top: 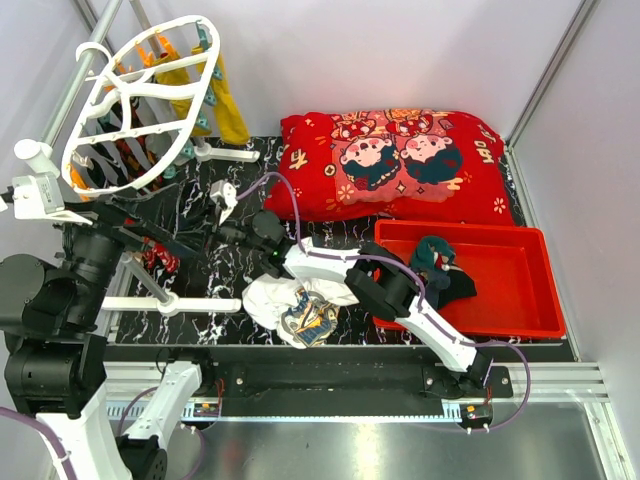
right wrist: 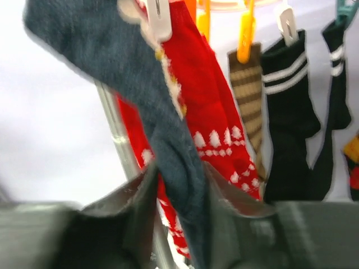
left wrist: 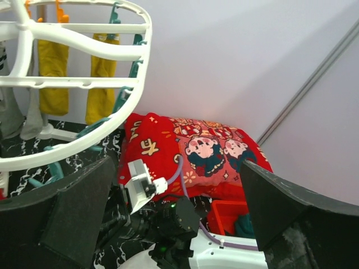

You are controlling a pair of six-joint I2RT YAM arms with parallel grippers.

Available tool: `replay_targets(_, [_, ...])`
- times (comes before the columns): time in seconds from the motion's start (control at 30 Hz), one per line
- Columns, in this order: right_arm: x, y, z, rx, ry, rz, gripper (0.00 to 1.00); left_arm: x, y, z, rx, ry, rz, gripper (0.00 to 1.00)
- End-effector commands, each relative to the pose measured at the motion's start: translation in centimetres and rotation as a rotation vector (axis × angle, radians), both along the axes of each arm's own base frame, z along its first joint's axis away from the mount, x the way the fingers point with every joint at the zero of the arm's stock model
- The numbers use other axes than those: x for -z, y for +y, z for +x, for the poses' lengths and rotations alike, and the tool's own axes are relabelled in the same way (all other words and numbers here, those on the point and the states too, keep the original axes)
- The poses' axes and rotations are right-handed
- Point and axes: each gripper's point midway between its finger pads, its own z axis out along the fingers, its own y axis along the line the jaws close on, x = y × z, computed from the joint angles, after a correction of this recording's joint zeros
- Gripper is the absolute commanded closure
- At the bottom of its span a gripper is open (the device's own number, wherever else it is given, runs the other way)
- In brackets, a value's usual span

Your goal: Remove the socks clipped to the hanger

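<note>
We see left gripper [left wrist: 176,179] fingers spread, empty, under one white hanger [left wrist: 84,83], two mustard socks [left wrist: 53,73] clipped to it, right gripper [right wrist: 179,190] fingers pinching one hanging teal sock [right wrist: 112,61], then one red sock [right wrist: 207,101], one brown-striped sock [right wrist: 249,95], two black socks [right wrist: 289,112].

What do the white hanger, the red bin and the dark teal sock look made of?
White hanger: moulded plastic, smooth, slightly glossy bars. Red bin: rigid plastic, probably; even colour, raised rim. Dark teal sock: soft knit fabric, matte, draping in folds; fibre unclear.

White-and-black arms [top: 320,262], lilac cables [left wrist: 180,176], matte dark-grey gripper fingers [left wrist: 73,218]
</note>
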Motion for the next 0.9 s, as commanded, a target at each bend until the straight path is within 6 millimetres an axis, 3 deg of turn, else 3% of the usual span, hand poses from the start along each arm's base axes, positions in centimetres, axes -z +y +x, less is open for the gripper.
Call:
replay_targets(0.0, [-3.2, -1.8, -0.5, 0.039, -0.045, 0.037, 0.72, 1.4, 1.2, 0.4, -0.068, 0.033, 0.037, 0.01])
replay_targets(0.17, [-5.1, -4.7, -1.8, 0.071, -0.084, 0.048, 0.99, 2.9, 1.3, 0.8, -0.066, 0.082, 0.065, 0.01])
replay_targets(0.4, [-9.3, -9.4, -3.7, 0.086, -0.010, 0.088, 1.00, 4.3, 2.6, 1.8, -0.140, 0.133, 0.087, 0.01])
replay_targets(0.43, [-8.7, -9.3, -3.4, 0.100, 0.013, 0.042, 1.00, 4.7, 3.0, 1.9, -0.163, 0.154, 0.084, 0.01])
replay_targets(0.47, [-9.5, -9.5, -3.9, 0.106, 0.013, 0.035, 1.00, 5.0, 3.1, 2.2, -0.169, 0.170, 0.084, 0.01])
replay_targets(0.7, [-8.9, -10.8, -3.8, 0.179, -0.002, -0.016, 1.00, 5.2, 4.0, 2.9, -0.224, 0.222, 0.053, 0.12])
replay_targets(0.87, [-9.8, -12.2, -5.1, 0.143, 0.026, 0.004, 1.00, 5.6, 2.9, 4.8, -0.160, 0.234, 0.060, 0.17])
